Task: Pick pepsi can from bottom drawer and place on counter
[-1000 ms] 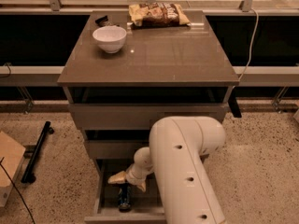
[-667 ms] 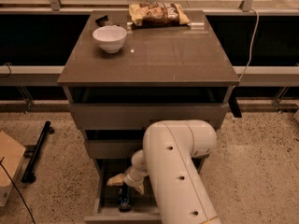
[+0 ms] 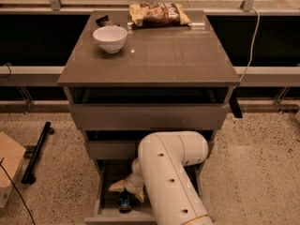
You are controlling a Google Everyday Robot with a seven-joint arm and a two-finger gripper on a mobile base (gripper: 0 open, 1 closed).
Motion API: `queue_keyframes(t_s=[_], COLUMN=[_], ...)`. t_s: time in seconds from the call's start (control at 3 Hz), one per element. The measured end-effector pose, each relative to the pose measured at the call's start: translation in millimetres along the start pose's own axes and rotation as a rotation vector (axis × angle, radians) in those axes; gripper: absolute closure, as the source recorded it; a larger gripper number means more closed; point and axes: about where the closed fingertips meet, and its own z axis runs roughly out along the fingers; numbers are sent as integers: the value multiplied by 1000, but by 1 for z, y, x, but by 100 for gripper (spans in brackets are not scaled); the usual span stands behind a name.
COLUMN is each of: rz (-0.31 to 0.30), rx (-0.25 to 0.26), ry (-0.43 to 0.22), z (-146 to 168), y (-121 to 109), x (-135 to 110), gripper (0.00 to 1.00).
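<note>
The pepsi can (image 3: pixel 124 202), dark blue, lies in the open bottom drawer (image 3: pixel 117 215) near its front left. My gripper (image 3: pixel 126 192) reaches down into that drawer on the white arm (image 3: pixel 171 177) and hangs right over the can, open, with one beige finger (image 3: pixel 116 186) to the can's left and the other to its right. The can is not lifted. The counter (image 3: pixel 159 55) is the glossy grey-brown top of the cabinet above.
A white bowl (image 3: pixel 110 38) sits at the counter's back left, a small dark object (image 3: pixel 102 20) behind it, and a chip bag (image 3: pixel 159 14) at the back edge. The two upper drawers (image 3: pixel 150 116) stand slightly open. A cardboard box (image 3: pixel 9 165) and a black bar (image 3: pixel 37 151) lie on the floor at the left.
The arm's big white link has shifted left and lower in view. The gripper stays over the can in the bottom drawer; the can has not moved.
</note>
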Motion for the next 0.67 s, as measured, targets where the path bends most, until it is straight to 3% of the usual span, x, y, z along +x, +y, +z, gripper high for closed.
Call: queue_keyframes(t_s=[0.33, 0.67], rz=[48, 69], rx=[5, 2], ry=[36, 50], z=[19, 24], y=[-13, -19], x=[5, 9], gripper=[0, 18])
